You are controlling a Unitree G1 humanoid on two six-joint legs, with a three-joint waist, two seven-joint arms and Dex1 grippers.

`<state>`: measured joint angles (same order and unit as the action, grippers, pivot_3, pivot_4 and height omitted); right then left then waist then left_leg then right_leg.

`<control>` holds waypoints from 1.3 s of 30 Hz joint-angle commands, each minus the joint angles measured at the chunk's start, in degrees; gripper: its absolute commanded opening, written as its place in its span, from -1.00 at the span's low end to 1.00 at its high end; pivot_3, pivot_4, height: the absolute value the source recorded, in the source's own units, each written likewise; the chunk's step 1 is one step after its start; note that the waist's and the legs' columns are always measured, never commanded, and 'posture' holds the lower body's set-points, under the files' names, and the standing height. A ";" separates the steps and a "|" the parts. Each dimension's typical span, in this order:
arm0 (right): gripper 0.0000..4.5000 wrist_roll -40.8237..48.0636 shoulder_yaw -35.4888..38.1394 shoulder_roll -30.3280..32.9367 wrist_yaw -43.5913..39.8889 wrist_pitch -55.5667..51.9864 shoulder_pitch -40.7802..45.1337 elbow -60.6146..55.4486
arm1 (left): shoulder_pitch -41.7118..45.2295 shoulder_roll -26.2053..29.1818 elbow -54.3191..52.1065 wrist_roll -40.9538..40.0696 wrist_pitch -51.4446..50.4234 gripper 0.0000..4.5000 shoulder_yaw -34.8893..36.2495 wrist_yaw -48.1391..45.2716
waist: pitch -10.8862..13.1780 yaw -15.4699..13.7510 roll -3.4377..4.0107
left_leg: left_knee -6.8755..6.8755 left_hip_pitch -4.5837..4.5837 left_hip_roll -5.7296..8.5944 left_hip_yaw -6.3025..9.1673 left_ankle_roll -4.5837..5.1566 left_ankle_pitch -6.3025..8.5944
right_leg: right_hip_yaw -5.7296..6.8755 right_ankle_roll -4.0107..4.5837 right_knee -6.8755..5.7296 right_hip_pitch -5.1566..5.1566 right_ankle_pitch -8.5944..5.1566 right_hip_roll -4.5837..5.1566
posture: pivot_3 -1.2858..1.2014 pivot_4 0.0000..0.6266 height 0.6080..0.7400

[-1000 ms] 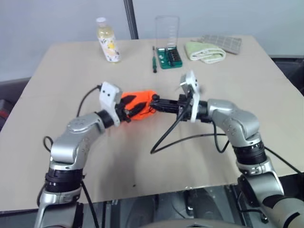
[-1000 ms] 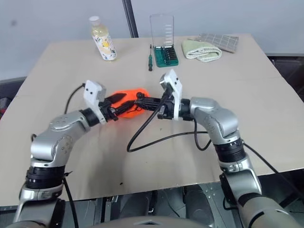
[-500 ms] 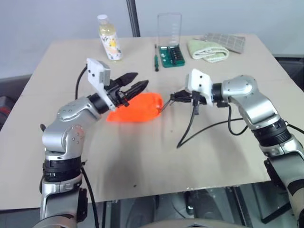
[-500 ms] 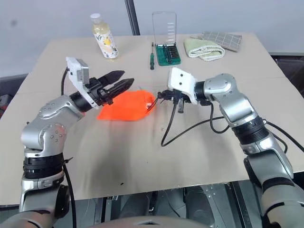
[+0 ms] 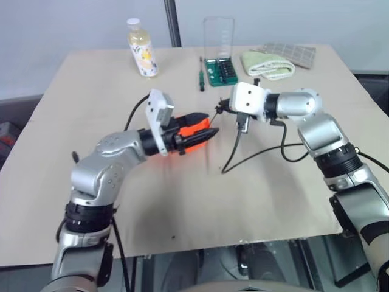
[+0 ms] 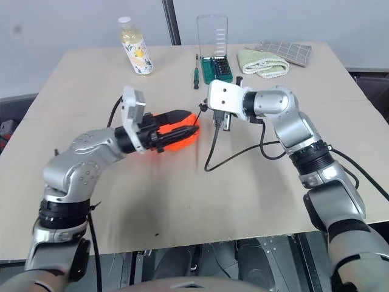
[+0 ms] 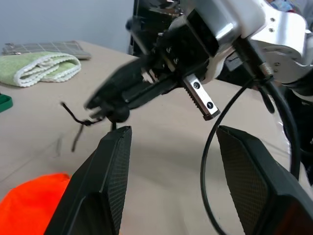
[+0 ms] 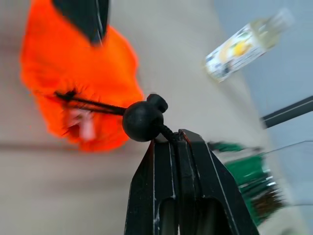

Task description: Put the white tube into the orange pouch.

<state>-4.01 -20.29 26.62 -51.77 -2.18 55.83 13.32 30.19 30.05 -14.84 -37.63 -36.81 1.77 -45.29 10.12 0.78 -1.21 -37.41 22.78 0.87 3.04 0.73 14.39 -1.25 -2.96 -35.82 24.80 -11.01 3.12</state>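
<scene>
Right end effector [image 8: 166, 142] pinched the pouch's black cord [image 8: 90, 104] shut, drawing it toward two o'clock, while the left end effector [image 6: 182, 124], parted, hovered over the orange pouch [image 6: 172, 135] mid-surface. The soft, light fabric looked likeliest to yield at its mouth.

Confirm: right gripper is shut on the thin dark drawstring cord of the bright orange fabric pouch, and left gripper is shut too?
No. The left gripper is open, as the left wrist view shows. The right gripper is shut on the thin dark drawstring cord of the bright orange fabric pouch.
</scene>
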 commanded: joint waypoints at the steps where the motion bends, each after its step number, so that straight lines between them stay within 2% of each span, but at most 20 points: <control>1: -1.00 -0.21 2.12 -0.73 1.38 0.63 1.23 -2.41 | 2.88 -1.70 1.33 2.39 2.32 0.26 -0.23 2.26 | 0.00 0.02 0.00 | 0.00 0.01 0.00 0.01 0.00 0.00 | 0.00 0.00 0.01 0.00 0.00 0.00 | 0.03 -0.52 1.00; 15: -1.00 -0.83 2.12 -1.96 1.85 -0.38 0.17 -3.81 | 3.89 -4.44 5.39 8.82 7.88 0.26 -1.20 4.18 | 0.00 0.08 0.00 | -0.01 0.00 0.00 -0.03 0.00 0.00 | -0.03 0.00 -0.03 0.01 0.00 0.00 | 0.03 -0.52 1.00; 29: -1.00 -0.83 2.08 -2.37 1.44 -0.97 -0.26 -4.77 | 4.22 -5.52 7.20 8.99 8.93 0.26 -1.10 2.79 | 0.00 0.08 0.00 | -0.03 0.00 0.01 -0.03 0.00 0.00 | -0.02 0.00 -0.04 0.01 0.01 0.00 | 0.03 -0.52 1.00; 32: -1.00 -0.81 2.09 -2.32 1.40 -1.24 -0.45 -5.17 | 4.08 -5.65 7.00 8.76 8.74 -0.08 -0.90 2.55 | 0.00 0.09 0.00 | -0.03 0.00 0.01 -0.03 0.00 0.00 | -0.02 0.00 -0.05 0.01 0.01 0.00 | 0.03 -0.52 1.00; 36: -1.00 -1.00 2.12 -2.16 1.36 -1.47 -0.67 -5.32 | 4.03 -5.38 7.00 8.53 8.34 -0.93 -0.59 2.17 | 0.00 0.09 0.00 | -0.04 0.00 0.01 -0.03 0.00 0.00 | -0.03 0.00 -0.05 0.01 0.01 0.00 | 0.03 -0.52 1.00; 39: -1.00 -1.08 2.13 -2.07 1.34 -1.49 -0.79 -5.30 | 3.92 -5.10 6.99 8.74 7.94 -0.94 -0.64 2.22 | 0.00 0.10 0.00 | -0.04 0.00 0.01 -0.02 0.00 0.00 | -0.02 0.00 -0.05 0.01 0.01 0.00 | 0.03 -0.52 1.00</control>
<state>-5.45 -20.20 24.29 -50.79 -3.87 54.80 10.96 33.45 24.50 -6.54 -28.39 -29.16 0.25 -42.68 10.11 0.88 -1.21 -37.45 22.78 0.88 3.01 0.74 14.38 -1.27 -2.96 -35.87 24.81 -11.00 3.12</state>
